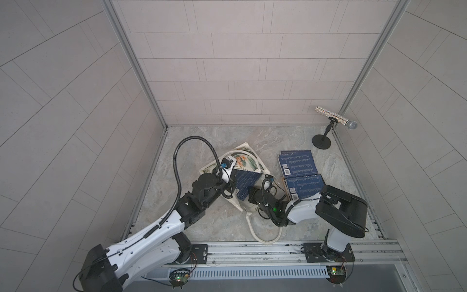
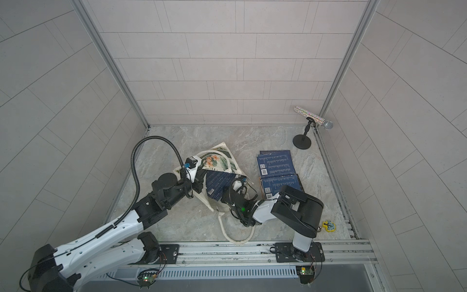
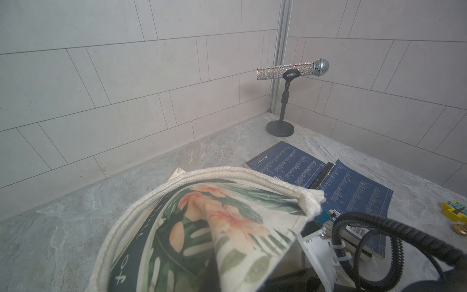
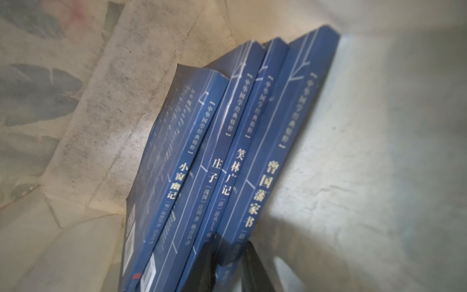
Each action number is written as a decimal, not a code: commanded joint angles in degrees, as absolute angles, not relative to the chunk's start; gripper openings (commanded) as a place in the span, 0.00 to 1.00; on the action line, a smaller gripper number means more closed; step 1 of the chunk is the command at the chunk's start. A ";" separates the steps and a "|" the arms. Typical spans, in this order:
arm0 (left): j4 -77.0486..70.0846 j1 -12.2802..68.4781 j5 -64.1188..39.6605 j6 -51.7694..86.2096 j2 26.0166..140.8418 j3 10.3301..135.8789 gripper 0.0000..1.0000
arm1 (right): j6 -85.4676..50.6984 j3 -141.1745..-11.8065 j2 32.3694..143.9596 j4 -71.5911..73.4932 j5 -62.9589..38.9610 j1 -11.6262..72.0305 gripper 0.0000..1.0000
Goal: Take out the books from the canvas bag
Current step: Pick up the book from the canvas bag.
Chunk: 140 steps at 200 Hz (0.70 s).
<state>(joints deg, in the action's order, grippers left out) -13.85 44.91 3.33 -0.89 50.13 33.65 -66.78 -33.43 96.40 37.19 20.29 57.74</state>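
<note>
Blue books (image 4: 227, 164) stand side by side inside the canvas bag (image 1: 246, 156), which lies in the middle of the grey table (image 1: 202, 141) in both top views. The right gripper (image 4: 228, 246) reaches into the bag, its dark fingers squeezed onto one book's end. The left gripper (image 1: 230, 183) is closed tight on the bag's left edge. More books (image 1: 298, 164) lie flat in two stacks just right of the bag. A sparkly microphone (image 1: 333, 117) stands at the upper right, and a yellow toy (image 2: 329, 225) sits at the lower right.

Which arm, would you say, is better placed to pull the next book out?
Likely right: the right pincer is inside the canvas bag astride a book spine; the left pincer grips the bag.
</note>
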 commanded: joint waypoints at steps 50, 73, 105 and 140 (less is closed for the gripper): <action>-21.49 45.25 7.74 -2.26 48.73 36.81 0.00 | -55.28 -40.13 75.14 4.06 22.77 65.17 0.10; -21.25 45.26 7.26 -2.28 49.26 36.97 0.00 | -55.47 -37.67 73.83 4.38 21.62 65.14 0.14; -21.29 45.26 6.09 -2.02 49.52 37.00 0.00 | -55.68 -33.87 75.84 9.40 22.18 65.13 0.28; -21.44 45.26 5.35 -1.93 49.69 36.91 0.00 | -58.02 -32.81 80.77 12.84 19.83 64.08 0.42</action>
<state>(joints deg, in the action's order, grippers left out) -13.45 45.04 6.15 -1.52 50.96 33.65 -55.88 -34.17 77.78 11.22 20.75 65.10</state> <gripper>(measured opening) 0.076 0.355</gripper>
